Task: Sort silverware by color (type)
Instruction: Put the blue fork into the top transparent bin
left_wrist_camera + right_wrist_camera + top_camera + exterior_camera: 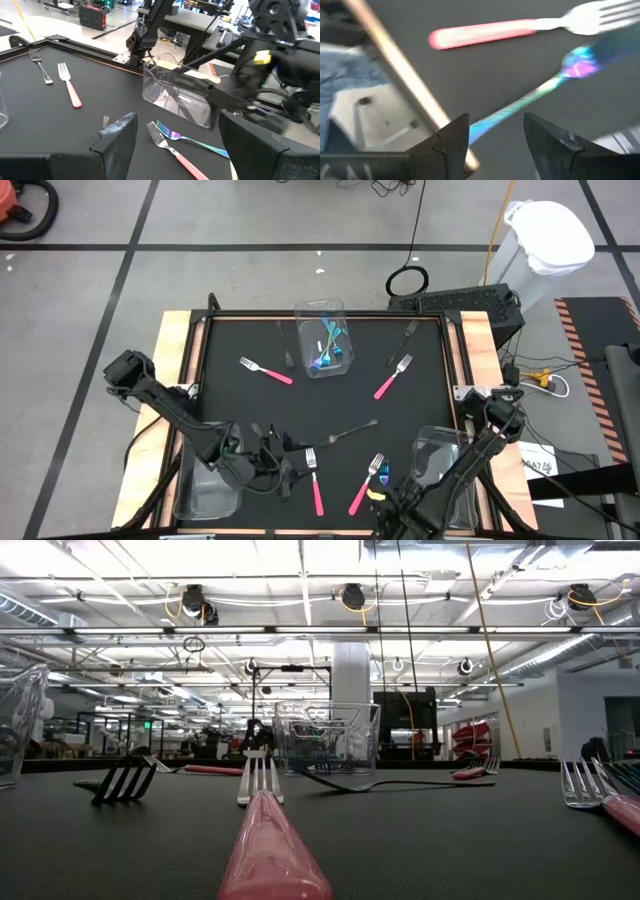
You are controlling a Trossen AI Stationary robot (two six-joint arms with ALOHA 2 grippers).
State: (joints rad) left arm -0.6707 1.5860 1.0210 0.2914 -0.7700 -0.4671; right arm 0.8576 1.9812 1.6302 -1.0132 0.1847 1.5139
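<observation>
light: bright, even, from ceiling strips (300, 570) | shadows: faint on black mat (300, 395) | glare: bin (328, 737) walls glint | blur: right wrist view smeared; low view's near pink fork (268, 850) out of focus

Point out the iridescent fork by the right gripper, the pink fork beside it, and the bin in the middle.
iridescent fork (520, 102), right wrist view, mid-handle.
pink fork (480, 33), right wrist view, pink handle.
middle bin (322, 313), high view, far rim.
</observation>
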